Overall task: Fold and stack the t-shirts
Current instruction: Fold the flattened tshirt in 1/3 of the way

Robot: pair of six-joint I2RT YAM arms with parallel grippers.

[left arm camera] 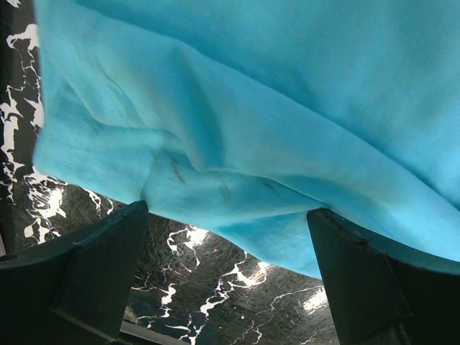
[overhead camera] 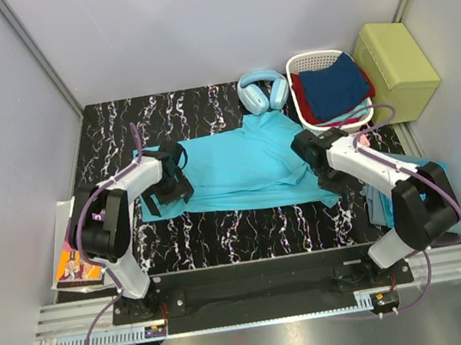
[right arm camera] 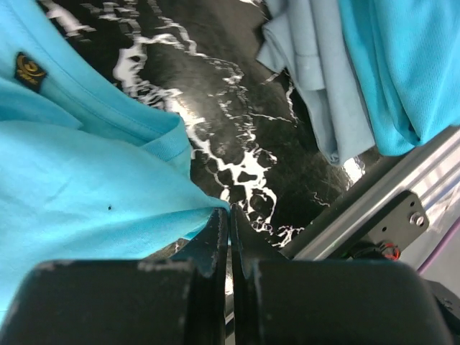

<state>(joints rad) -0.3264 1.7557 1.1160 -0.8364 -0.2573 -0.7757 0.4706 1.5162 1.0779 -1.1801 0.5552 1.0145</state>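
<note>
A turquoise t-shirt (overhead camera: 238,167) lies spread across the black marbled table (overhead camera: 222,234), partly folded, with its collar towards the right. My left gripper (overhead camera: 172,178) is at the shirt's left edge with its jaws wide open. In the left wrist view the rumpled hem (left arm camera: 237,144) lies just past my left gripper (left arm camera: 226,215), with nothing between its fingers (left arm camera: 100,266). My right gripper (overhead camera: 321,166) is at the shirt's right side. Its jaws are shut, and my right gripper (right arm camera: 229,212) pinches the shirt's edge (right arm camera: 108,194). Another turquoise t-shirt (right arm camera: 402,72) lies folded at the table's right edge.
Pale blue headphones (overhead camera: 263,91) lie behind the shirt. A white basket (overhead camera: 308,62) at the back right holds navy and red clothes, beside a yellow-green box (overhead camera: 397,69). A paler blue garment (right arm camera: 316,65) lies bunched at the right. A booklet (overhead camera: 75,267) lies off the left edge.
</note>
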